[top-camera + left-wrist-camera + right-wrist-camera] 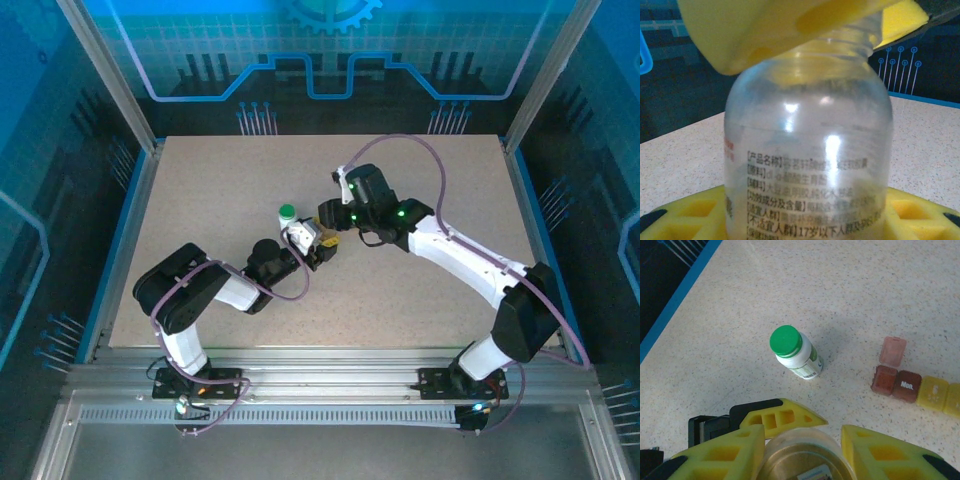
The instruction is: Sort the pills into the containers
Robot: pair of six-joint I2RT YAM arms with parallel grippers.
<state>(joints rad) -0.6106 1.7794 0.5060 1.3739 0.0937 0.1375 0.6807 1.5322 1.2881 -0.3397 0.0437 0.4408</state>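
Presently, I find the dark red container (pixel 906 386) and the yellow container (pixel 932 392) touching end to end in one row on the worktop (pixel 840 285). They lie beyond the right claw (pixel 804 431), off to the right side of its wrist view and well apart from its fingers. The end compartment of the dark red one has its pale pink lid (pixel 892 351) standing open; the compartment next to it reads "Mon." I cannot tell whether any compartment holds pills.

Straight beyond the same claw, left of the containers, a green-capped bottle (pixel 792 354) stands on the worktop, apart from both claws.

The right claw is drawn in narrow on the round top of a clear bottle (pixel 810 150), one yellow finger against each side of the rim. The left claw (pixel 805 220) holds that same bottle upright by its lower body, a yellow pad on either side. The bottle's wall is cloudy and its printed label faces the left wrist camera; I cannot make out its contents.

From above, the two claws meet near the middle of the worktop, the green-capped bottle just beside the left claw on its far side.
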